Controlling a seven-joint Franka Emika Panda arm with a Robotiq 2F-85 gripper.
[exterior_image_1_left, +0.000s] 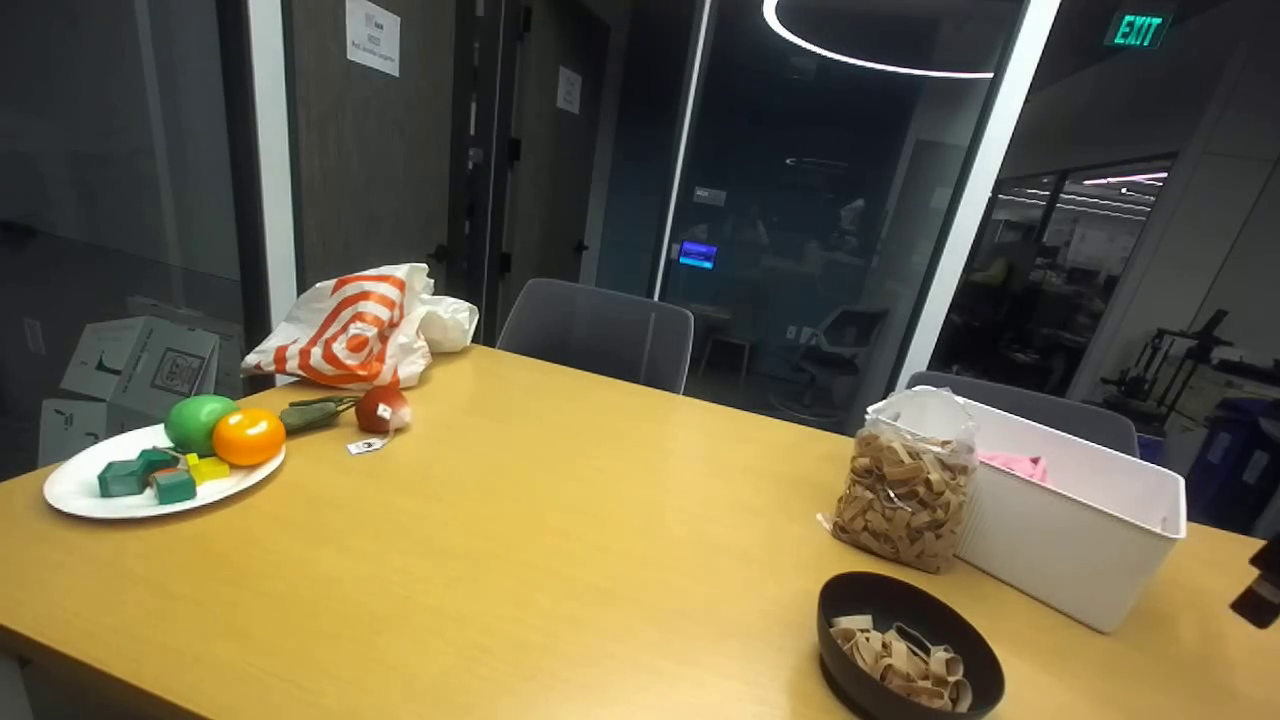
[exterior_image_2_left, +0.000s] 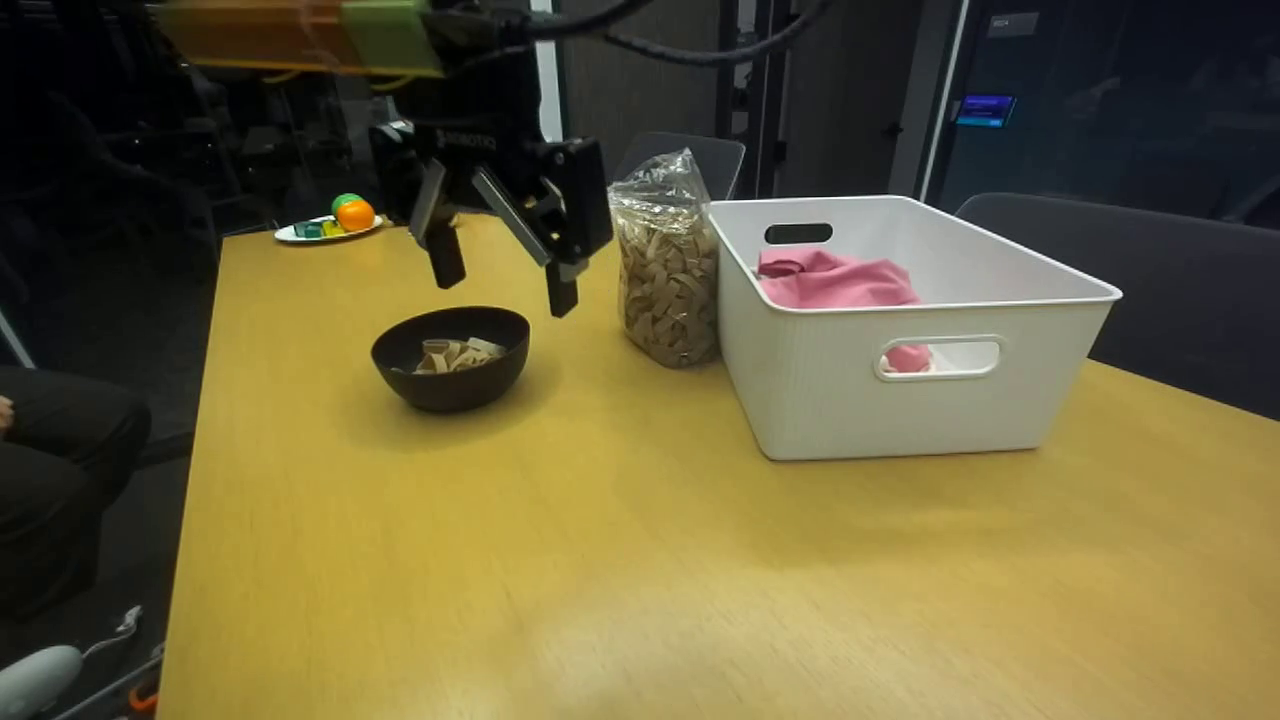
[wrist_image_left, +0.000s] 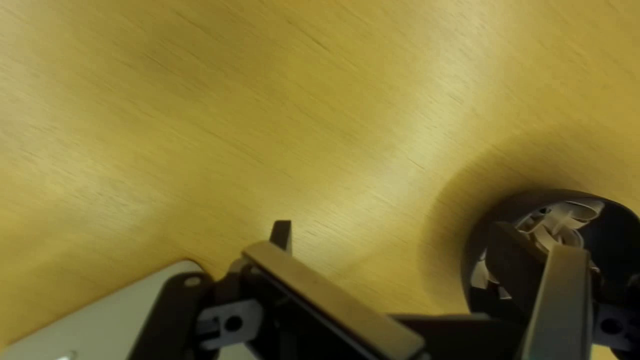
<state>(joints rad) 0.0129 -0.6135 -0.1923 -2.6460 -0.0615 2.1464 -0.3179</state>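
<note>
Gripper (exterior_image_2_left: 505, 282) hangs empty, fingers (exterior_image_2_left: 563, 292) wide apart, nr blk bowl (exterior_image_2_left: 455, 392) of tan strips (exterior_image_2_left: 452, 357) on table (exterior_image_2_left: 500, 560) by clear bag (exterior_image_2_left: 668, 290); if lowered off-ctr, might clip blk bowl & spill tan strips.

The end effector (exterior_image_2_left: 505, 281) is black and gray, the bowl (exterior_image_2_left: 452, 391) is black, the strips (exterior_image_2_left: 455, 356) are tan, the box (exterior_image_2_left: 830, 410) is white, the cloth (exterior_image_2_left: 840, 284) is pink, the table (exterior_image_2_left: 560, 570) is yellow, and the white bag (exterior_image_1_left: 358, 330) has orange rings.
</note>
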